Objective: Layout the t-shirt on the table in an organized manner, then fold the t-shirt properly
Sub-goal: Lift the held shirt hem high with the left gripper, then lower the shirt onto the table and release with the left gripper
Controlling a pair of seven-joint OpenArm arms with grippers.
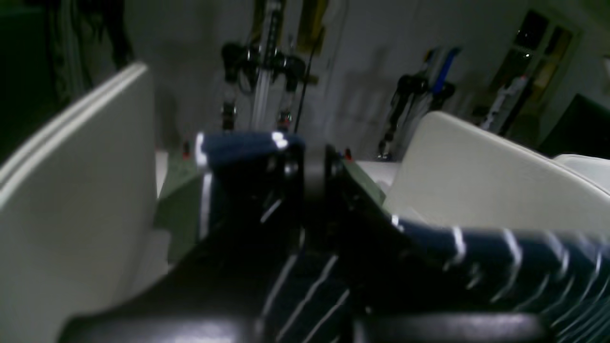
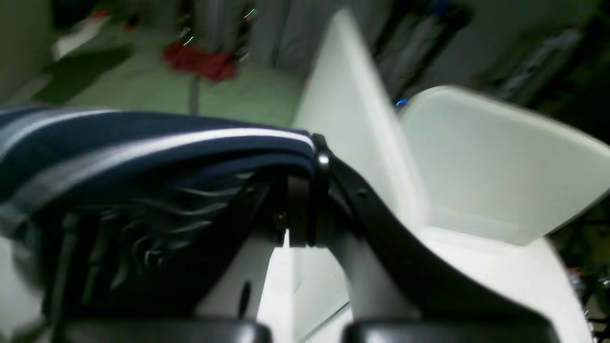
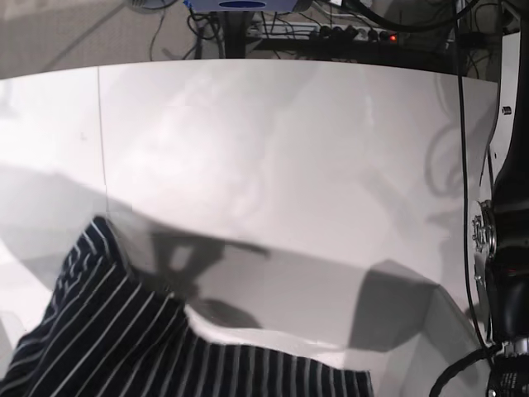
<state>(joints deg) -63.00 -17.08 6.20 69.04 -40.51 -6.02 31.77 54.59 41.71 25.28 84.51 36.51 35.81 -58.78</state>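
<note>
Lay-out step in hand: both arms hold the striped shirt up over the desk.

One desk (image 3: pixel 273 149), big and white, mostly bare beyond the grippers; one t-shirt (image 3: pixel 124 339), dark with thin white stripes, hanging slack between them, its near part draped low over the desk edge. Two grippers: the left gripper (image 1: pixel 312 171) is clamped tight on a striped hem that runs off to its side, and the right gripper (image 2: pixel 305 200) is pinched on another fold, cloth bunched beside it. Next, I judge, they must draw apart and carry the cloth forward, then lower it flat before any fold.
</note>
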